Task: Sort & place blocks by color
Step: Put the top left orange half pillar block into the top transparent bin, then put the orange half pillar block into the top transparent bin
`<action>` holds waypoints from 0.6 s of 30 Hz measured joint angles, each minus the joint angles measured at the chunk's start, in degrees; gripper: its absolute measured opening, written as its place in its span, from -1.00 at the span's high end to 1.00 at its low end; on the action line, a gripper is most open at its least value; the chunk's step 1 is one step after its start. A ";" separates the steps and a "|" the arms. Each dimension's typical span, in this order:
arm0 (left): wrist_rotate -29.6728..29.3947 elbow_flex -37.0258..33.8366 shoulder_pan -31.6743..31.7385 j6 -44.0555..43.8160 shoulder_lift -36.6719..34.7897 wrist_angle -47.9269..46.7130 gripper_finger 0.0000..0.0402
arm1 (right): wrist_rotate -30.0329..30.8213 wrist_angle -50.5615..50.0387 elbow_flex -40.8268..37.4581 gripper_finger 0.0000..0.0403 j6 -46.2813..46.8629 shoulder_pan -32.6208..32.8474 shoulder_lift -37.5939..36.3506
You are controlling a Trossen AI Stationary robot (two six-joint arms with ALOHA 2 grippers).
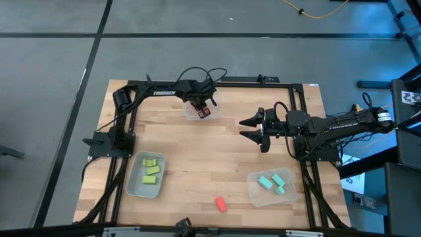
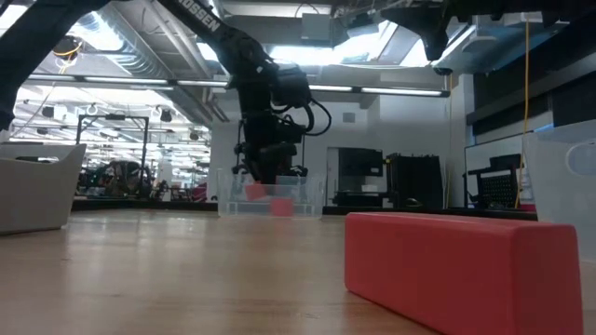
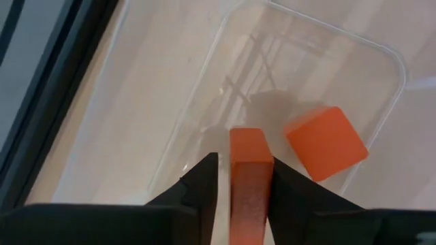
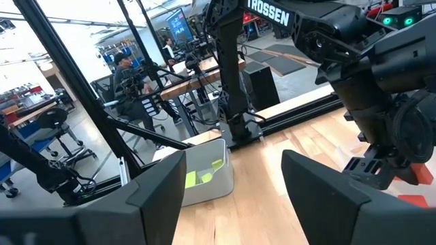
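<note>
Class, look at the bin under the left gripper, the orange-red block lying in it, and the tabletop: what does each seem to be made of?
Bin: clear, glossy plastic; the wood shows through it.
Orange-red block: matte, evenly coloured, probably plastic or painted wood.
Tabletop: pale wood with visible plank seams, smooth finish.

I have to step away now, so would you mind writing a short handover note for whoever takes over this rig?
Left gripper: over the far clear bin, an orange-red block between its fingers; whether it is gripped or just released is unclear. One orange-red block already lies in that bin.
Right gripper: open, empty, above mid-table.
Done: three yellow-green blocks in the near-left bin; three light blue blocks in the near-right bin.
Left: finish this drop, then fetch the last orange-red block from the table's near edge.
</note>
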 joint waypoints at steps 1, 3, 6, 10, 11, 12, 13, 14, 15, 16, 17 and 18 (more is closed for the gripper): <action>-0.01 0.00 0.00 0.33 0.00 0.00 0.49 | -0.01 0.02 0.00 -0.22 0.00 0.00 -0.02; 0.06 0.00 0.00 0.37 0.00 -0.01 0.44 | 0.00 0.01 0.00 -0.22 0.00 -0.01 -0.02; 0.24 0.00 0.00 0.35 0.00 -0.03 0.36 | -0.02 0.00 0.00 -0.22 0.00 0.01 -0.02; 0.26 0.00 0.00 0.36 -0.01 -0.05 0.28 | -0.01 0.01 0.00 -0.22 -0.04 0.00 -0.02; 0.26 0.00 0.00 0.38 -0.01 -0.07 0.26 | -0.02 0.00 0.00 -0.22 -0.07 0.01 0.00; 0.30 -0.01 0.00 0.39 -0.11 -0.10 0.25 | -0.02 0.01 0.00 -0.22 -0.07 -0.01 -0.01; 0.36 -0.02 0.00 0.44 -0.40 -0.37 0.24 | -0.02 0.02 0.00 -0.22 -0.07 -0.01 0.00; 0.35 -0.02 0.00 0.92 -0.72 -0.51 0.23 | -0.02 0.02 0.00 -0.22 -0.09 0.01 -0.02; 0.38 0.00 -0.02 1.81 -1.10 -0.31 0.22 | -0.02 0.02 0.00 -0.22 -0.11 -0.01 -0.02; 0.66 0.00 0.00 2.76 -1.68 -0.50 0.22 | -0.02 0.00 0.00 -0.22 -0.13 0.01 -0.02; 1.03 -0.02 0.00 3.61 -2.48 -1.30 0.22 | -0.02 0.00 0.00 -0.22 -0.14 0.01 -0.02; 1.07 -0.02 0.00 4.52 -3.44 -1.60 0.22 | -0.02 0.02 0.00 -0.22 -0.15 0.00 -0.02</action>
